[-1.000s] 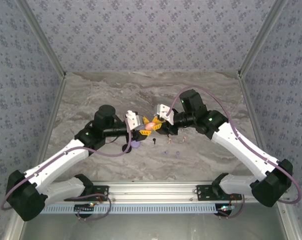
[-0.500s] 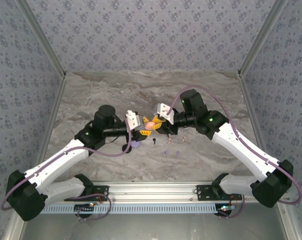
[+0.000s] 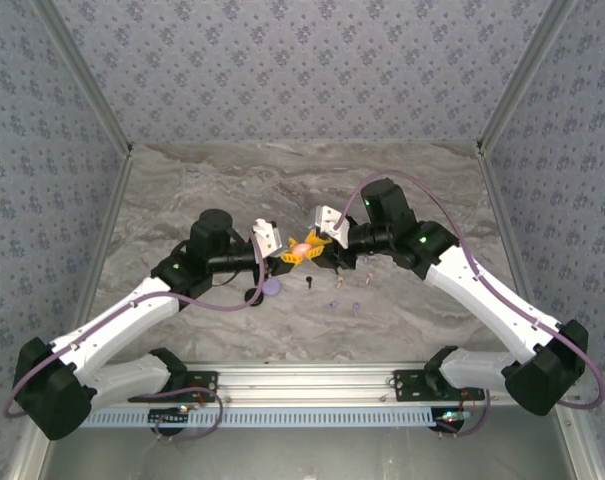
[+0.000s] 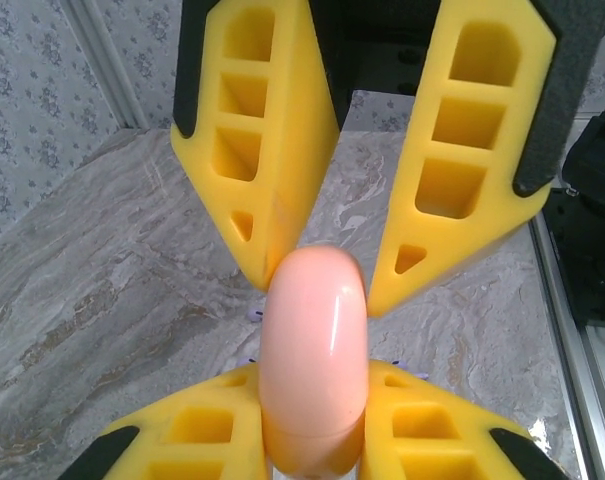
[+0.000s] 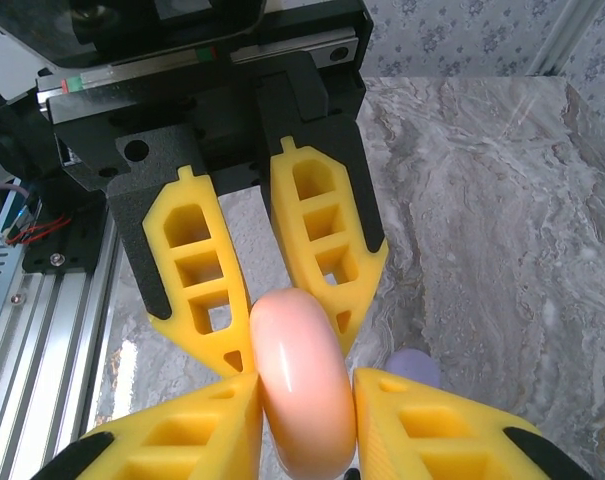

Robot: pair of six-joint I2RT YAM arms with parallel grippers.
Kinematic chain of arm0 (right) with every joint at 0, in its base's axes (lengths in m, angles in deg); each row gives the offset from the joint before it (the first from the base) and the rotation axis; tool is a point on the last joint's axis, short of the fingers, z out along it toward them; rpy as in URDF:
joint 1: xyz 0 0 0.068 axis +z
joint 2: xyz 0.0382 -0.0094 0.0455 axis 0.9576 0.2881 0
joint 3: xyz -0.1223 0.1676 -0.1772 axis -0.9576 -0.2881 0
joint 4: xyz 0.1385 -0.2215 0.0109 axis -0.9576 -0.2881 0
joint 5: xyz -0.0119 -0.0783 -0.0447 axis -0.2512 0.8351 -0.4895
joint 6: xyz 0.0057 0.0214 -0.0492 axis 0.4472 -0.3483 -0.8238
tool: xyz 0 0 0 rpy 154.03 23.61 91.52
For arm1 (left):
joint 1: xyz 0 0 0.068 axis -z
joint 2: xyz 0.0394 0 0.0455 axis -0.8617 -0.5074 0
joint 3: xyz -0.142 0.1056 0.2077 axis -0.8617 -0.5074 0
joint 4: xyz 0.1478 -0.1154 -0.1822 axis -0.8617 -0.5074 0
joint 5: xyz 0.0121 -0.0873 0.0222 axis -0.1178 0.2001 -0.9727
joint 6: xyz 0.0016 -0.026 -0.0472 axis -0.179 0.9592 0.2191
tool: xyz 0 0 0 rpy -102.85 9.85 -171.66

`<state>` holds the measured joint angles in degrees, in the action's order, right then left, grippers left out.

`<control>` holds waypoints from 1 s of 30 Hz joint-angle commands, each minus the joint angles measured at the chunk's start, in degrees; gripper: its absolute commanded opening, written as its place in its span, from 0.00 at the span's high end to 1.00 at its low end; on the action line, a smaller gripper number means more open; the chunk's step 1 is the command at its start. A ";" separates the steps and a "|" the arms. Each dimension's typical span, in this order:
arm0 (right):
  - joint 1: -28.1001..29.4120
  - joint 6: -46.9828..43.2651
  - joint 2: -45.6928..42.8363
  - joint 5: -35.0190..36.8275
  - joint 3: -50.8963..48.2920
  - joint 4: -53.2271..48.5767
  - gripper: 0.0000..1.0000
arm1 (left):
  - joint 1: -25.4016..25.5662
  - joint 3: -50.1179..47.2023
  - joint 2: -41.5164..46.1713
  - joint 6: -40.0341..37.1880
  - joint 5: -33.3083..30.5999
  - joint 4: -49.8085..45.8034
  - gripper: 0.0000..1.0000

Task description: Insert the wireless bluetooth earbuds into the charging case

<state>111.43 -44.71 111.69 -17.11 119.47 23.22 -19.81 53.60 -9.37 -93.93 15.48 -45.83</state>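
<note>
Left claw (image 4: 314, 372) pinched tight on one end of the pink case (image 3: 300, 246), right claw (image 5: 304, 376) clamped on the other, apparently above the counter (image 3: 282, 180). Shell looks glossy, rounded, hard and light, so likely slippery; grip the broad flanks. Buds (image 3: 310, 284) lie at 5 o'clock of it.

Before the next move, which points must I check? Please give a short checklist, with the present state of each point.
1. Hold of the left gripper on the case: ok, it clamps both sides.
2. Hold of the right gripper on the other end: ok.
3. Case off the table: ok, held in the air between the arms.
4. Case open to take the earbuds: not ok, it looks closed.
5. One gripper free to pick an earbud: not ok, both are busy with the case.
6. Earbuds ready: ok, they lie loose on the table, just on the near side of the grippers.
</note>
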 commanded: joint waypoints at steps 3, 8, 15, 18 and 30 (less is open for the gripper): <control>0.24 -0.21 -1.51 0.79 0.76 -0.63 0.57 | 0.36 1.94 -0.12 -0.32 0.60 1.05 0.83; 0.32 -1.46 -0.47 1.15 1.54 -2.60 0.46 | 0.43 2.44 0.15 -1.01 0.87 -0.25 0.84; 0.50 -2.11 1.69 1.31 1.76 -3.66 0.47 | 0.45 2.56 0.76 -1.27 1.01 -0.51 0.84; 0.53 -2.11 1.91 1.01 1.74 -3.87 0.53 | 0.46 2.60 1.02 -1.38 1.02 -0.64 0.84; -0.09 -2.30 -0.18 0.55 3.66 -4.53 0.73 | 0.46 1.95 1.00 -2.19 0.35 -1.36 0.54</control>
<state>111.63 -46.75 113.29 -16.01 120.13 19.75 -19.74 53.60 -9.37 -95.28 15.48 -46.86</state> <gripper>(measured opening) 0.276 0.441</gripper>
